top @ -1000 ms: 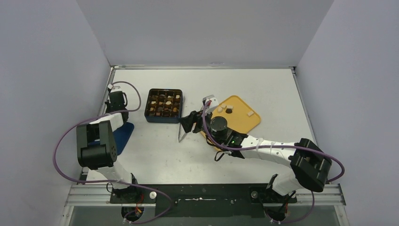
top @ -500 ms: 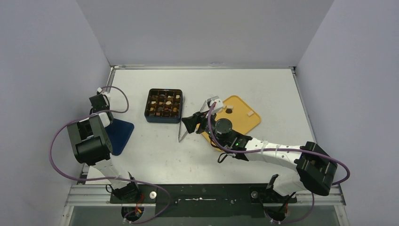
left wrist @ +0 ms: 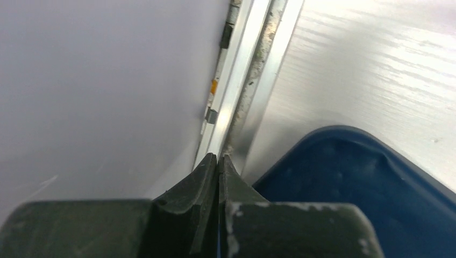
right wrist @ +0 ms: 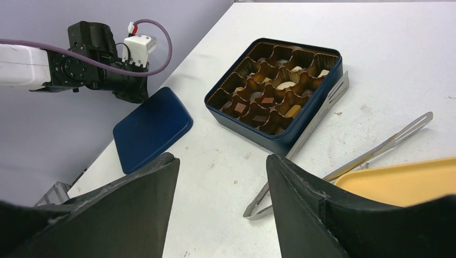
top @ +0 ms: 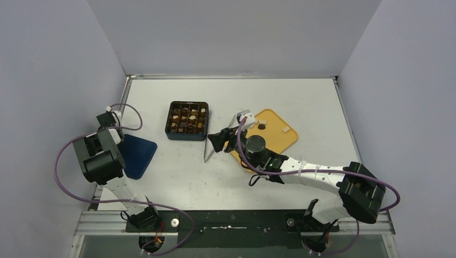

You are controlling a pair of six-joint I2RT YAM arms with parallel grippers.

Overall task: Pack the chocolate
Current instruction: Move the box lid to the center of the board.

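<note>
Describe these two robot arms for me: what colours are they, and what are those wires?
The left arm and right arm both mix white sections with chunky black joint housings. A purple cable loops along each. The right arm carries a small green light. The left gripper and right gripper each have two dark, wedge-shaped fingers, scuffed pale at the edges.

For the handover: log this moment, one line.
left gripper: shut, beside flat dark-blue lid | right gripper: open, near long metal tongs | square dark-blue box: holds chocolates
</note>
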